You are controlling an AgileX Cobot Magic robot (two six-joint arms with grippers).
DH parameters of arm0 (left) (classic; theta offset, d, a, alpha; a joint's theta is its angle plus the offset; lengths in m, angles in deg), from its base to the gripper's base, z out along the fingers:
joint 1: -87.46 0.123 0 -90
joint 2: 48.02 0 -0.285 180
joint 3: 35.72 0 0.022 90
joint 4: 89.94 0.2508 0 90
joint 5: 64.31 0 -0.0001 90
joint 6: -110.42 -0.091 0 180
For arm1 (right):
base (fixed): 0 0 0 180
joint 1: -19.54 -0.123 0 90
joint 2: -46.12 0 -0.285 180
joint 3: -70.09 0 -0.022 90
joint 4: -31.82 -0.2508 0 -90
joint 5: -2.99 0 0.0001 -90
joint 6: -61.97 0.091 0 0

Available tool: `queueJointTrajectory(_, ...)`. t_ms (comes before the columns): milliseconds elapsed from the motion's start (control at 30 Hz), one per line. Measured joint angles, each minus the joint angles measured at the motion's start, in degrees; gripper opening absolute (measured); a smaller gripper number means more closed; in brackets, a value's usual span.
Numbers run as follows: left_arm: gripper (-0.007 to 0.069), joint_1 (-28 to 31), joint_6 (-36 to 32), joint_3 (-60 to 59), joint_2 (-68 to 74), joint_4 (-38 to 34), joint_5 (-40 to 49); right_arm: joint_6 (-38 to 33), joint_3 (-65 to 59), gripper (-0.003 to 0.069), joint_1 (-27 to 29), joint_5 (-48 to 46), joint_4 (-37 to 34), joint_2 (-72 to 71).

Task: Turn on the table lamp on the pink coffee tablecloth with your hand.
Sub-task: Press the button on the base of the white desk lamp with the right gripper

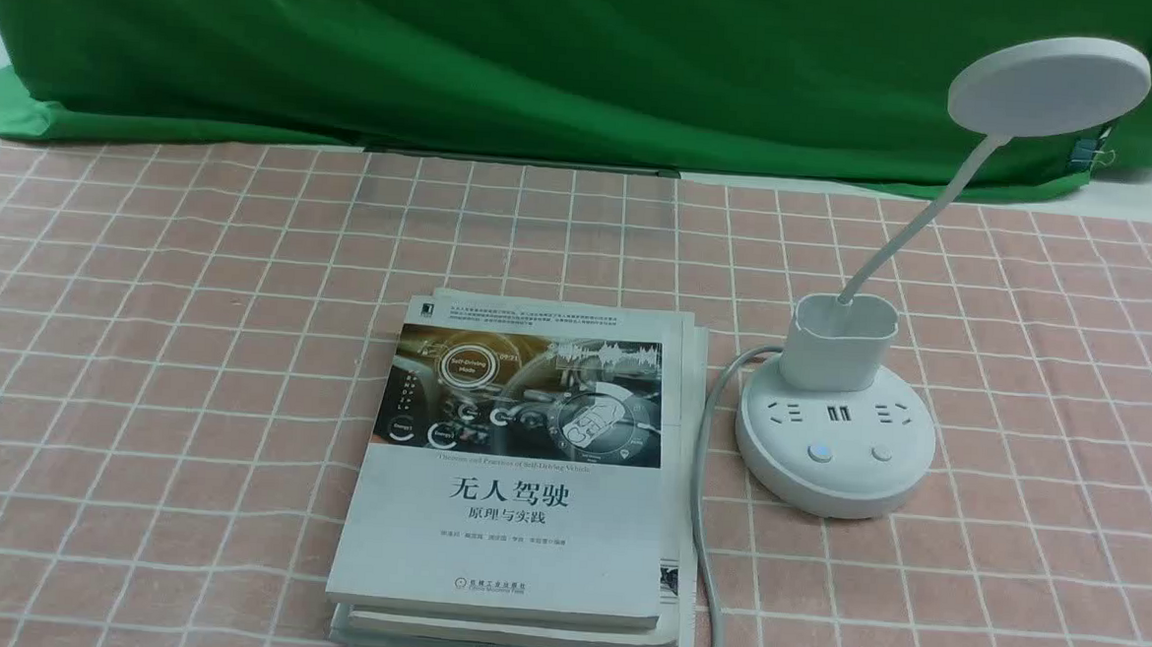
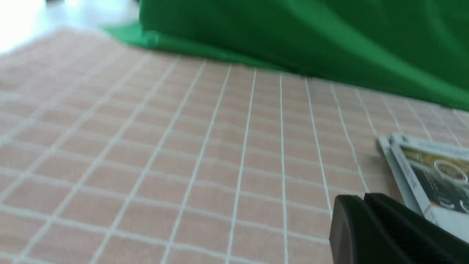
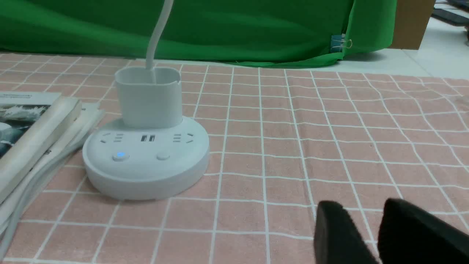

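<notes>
The white table lamp stands on the pink coffee tablecloth at the right, with its round base, cup-shaped holder, thin neck and flat disc head. On the base, the left button glows blue and the right button is unlit. Neither hand shows in the front view. In the right wrist view my right gripper is open and empty, low over the cloth, well to the side of the lamp base. In the left wrist view my left gripper is shut and empty.
A stack of books lies beside the lamp base, with the lamp's grey cord running along its edge toward the front. A plain green cloth hangs across the back. The books' corner shows near my left gripper.
</notes>
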Motion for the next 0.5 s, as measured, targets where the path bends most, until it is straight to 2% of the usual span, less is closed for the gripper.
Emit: queueJointTrajectory(500, 0.0019, 0.0, 0.1, 0.0, 0.0, -1.1, 0.5, 0.0, 0.0, 0.0239, 0.0, 0.0, 0.0, 0.0)
